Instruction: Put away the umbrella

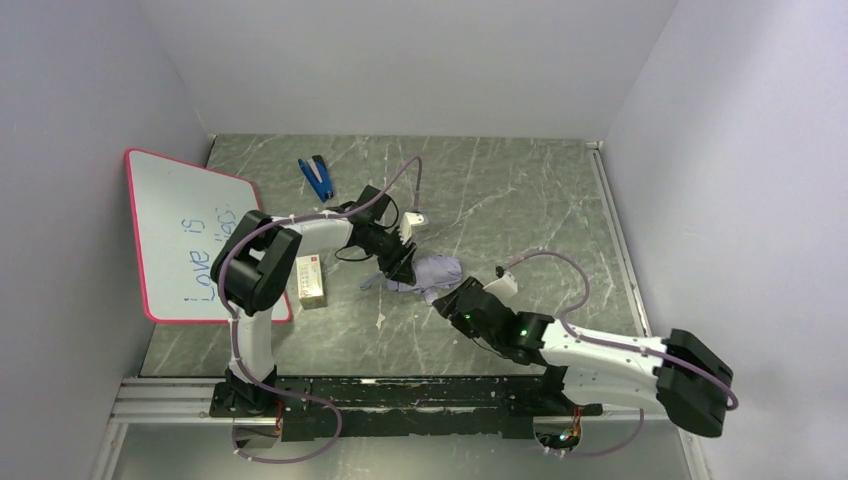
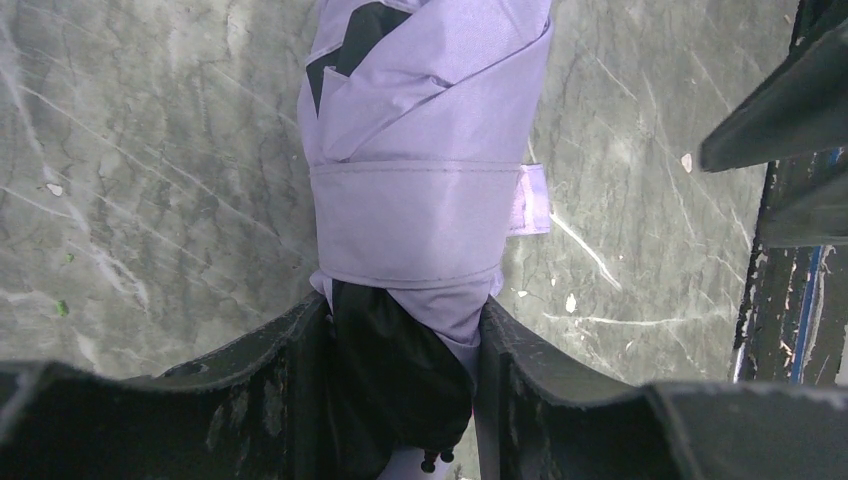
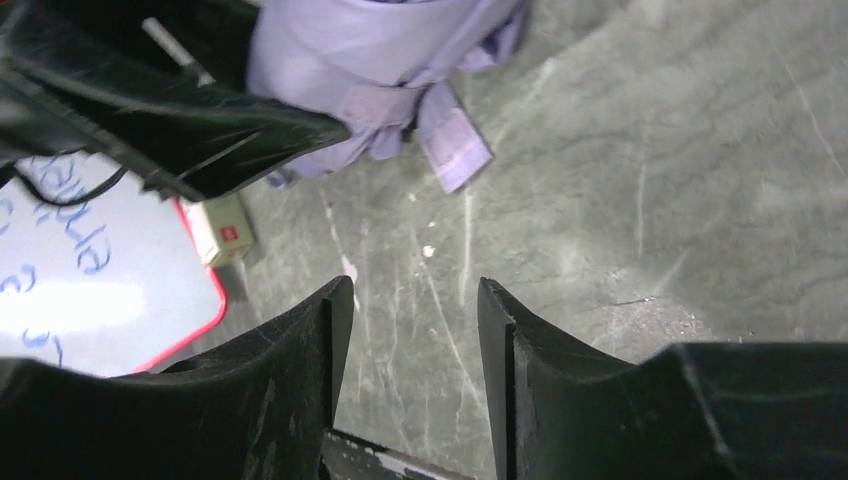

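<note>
pale lavender recorded as fabric colour of the umbrella (image 1: 432, 272); found it folded into a bundle, lying on the grey-green marbled table (image 1: 520, 200) close to centre in the top view, long axis running roughly 9 to 3 o'clock.

checked the closure strap (image 2: 420, 225) from the left wrist view: wrapped flat around the folds, free tab sticking out toward 3 o'clock.

found the left gripper (image 1: 400, 262) at the bundle's 9 o'clock end, clenched on it; saw both fingers (image 2: 300, 360) pressed against the dark gathered end, fabric filling the gap.

found the right gripper (image 1: 455, 300) at the bundle's 5 o'clock, just beside it; confirmed from its own camera jaws parted, nothing between them but bare table, umbrella lying ahead at 12 o'clock and apart from the fingertips.

logged also: a red-edged whiteboard (image 1: 190, 235) with blue writing at the table's 9 o'clock edge; a small box (image 1: 311, 280) between board and umbrella, touching the board's rim; a blue tool (image 1: 317, 177) at 11 o'clock, close beside the left arm.
</note>
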You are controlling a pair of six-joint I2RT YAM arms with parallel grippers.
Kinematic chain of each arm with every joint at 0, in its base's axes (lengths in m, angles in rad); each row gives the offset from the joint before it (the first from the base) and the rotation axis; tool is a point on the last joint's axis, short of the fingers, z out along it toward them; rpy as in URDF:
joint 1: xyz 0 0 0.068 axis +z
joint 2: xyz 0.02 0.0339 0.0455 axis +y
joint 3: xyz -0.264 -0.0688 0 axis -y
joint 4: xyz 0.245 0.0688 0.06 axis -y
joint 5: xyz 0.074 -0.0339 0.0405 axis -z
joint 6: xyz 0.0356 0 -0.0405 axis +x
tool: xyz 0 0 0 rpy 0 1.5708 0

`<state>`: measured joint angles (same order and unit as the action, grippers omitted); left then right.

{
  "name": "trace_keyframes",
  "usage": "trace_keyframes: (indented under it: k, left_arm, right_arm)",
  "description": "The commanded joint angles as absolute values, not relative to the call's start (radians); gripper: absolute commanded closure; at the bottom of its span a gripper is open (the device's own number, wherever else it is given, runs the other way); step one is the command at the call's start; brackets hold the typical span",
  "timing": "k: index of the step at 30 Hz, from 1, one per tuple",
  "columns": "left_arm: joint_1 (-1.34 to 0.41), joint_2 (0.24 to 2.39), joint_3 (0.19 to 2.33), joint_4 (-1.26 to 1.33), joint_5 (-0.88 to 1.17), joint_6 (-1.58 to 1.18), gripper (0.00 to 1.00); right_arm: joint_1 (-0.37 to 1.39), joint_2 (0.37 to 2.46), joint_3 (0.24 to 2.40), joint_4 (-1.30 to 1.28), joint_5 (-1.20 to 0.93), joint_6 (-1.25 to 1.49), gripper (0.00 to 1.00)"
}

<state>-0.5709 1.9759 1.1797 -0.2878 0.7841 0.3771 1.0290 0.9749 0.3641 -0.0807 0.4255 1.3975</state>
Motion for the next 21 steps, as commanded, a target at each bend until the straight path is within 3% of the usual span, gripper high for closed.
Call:
trace_keyframes:
  k: [1, 7, 21]
  left_arm:
    - [-0.588, 2.032, 1.146, -0.361, 0.583, 0.388, 0.95]
    - [-0.591, 2.027, 1.143, -0.361, 0.564, 0.39, 0.95]
    - [-0.598, 2.026, 1.14, -0.362, 0.535, 0.393, 0.95]
  right_arm:
    - [1.055, 1.095, 0.412, -0.133, 0.536, 1.655, 0.48]
    - [1.054, 1.244, 0.441, -0.089, 0.536, 1.706, 0.56]
    - [1.007, 1.431, 0.467, -0.055, 0.544, 1.799, 0.61]
